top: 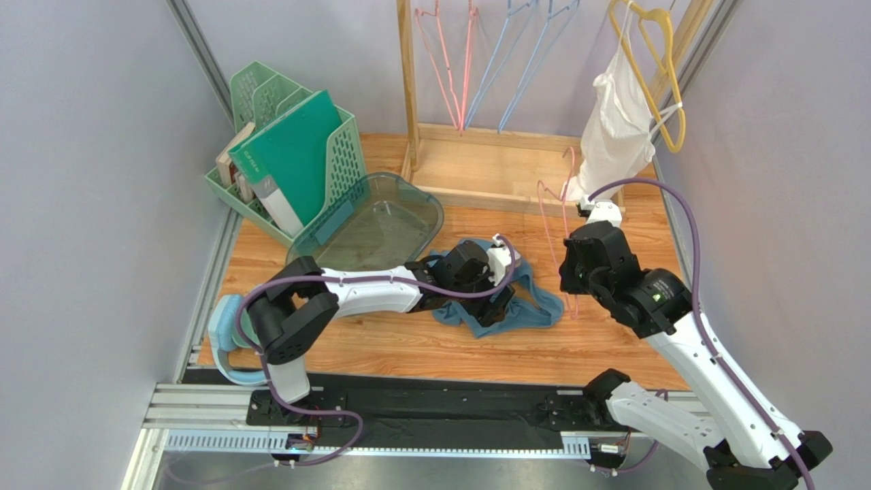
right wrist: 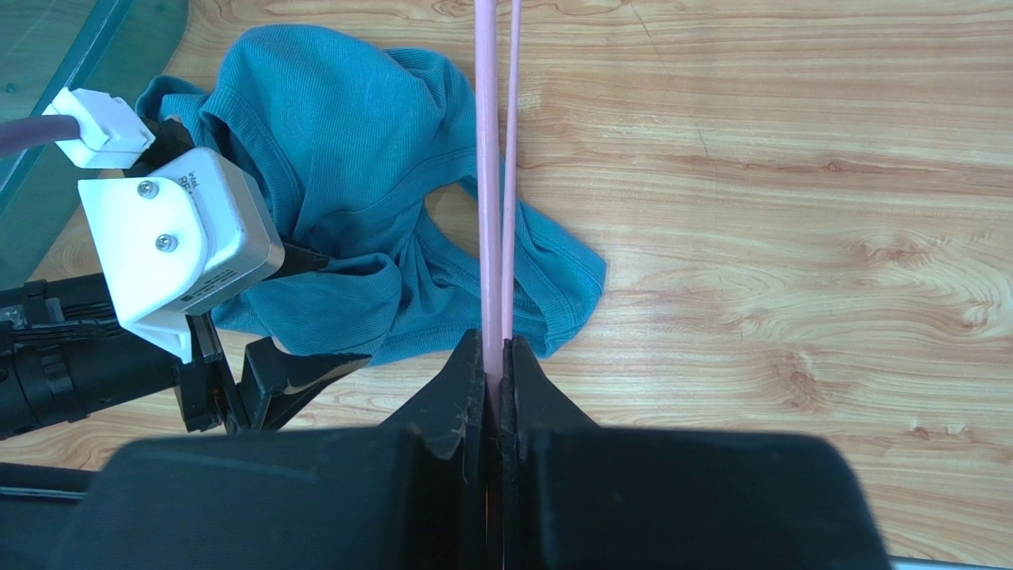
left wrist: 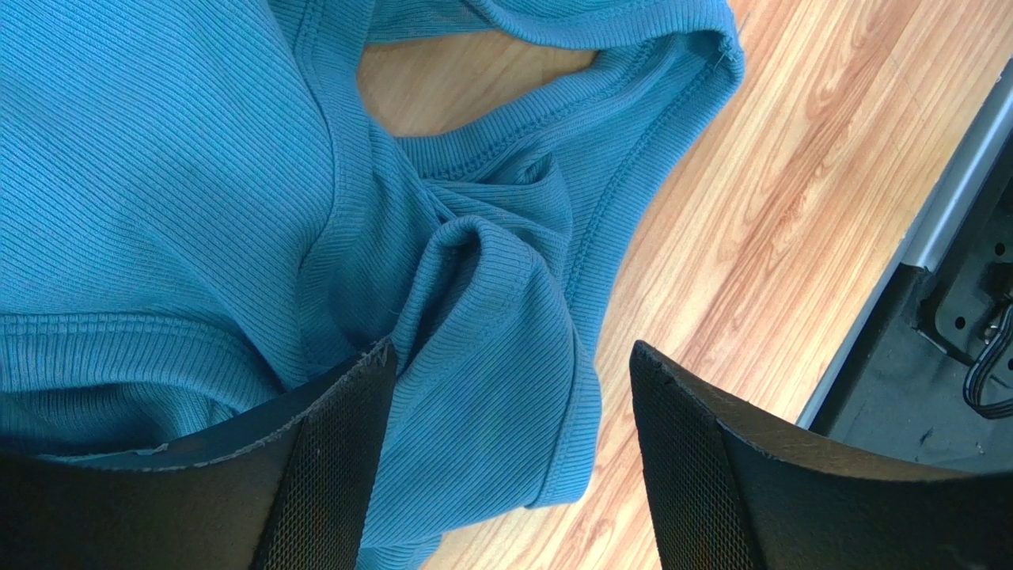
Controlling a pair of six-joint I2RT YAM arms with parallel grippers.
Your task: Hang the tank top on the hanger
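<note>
The blue-teal tank top [top: 532,306] lies crumpled on the wooden table; it also shows in the left wrist view [left wrist: 178,178] and the right wrist view [right wrist: 345,131]. My left gripper [top: 508,289] is open, low over the garment, with a fold and hem between its spread fingers [left wrist: 511,404]. It also shows in the right wrist view [right wrist: 315,311]. My right gripper [top: 572,274] is shut on the thin pink hanger [top: 549,219], held upright just right of the tank top. In the right wrist view [right wrist: 497,356] the hanger's two pink wires [right wrist: 488,178] run up from the closed jaws across the garment's right edge.
A green file basket [top: 296,153] and a clear teal tray [top: 373,219] stand at the back left. A wooden rack [top: 491,163] at the back carries pink and light-blue hangers. A white garment [top: 619,123] hangs on a yellow hanger at the back right. A black rail [top: 429,408] runs along the front.
</note>
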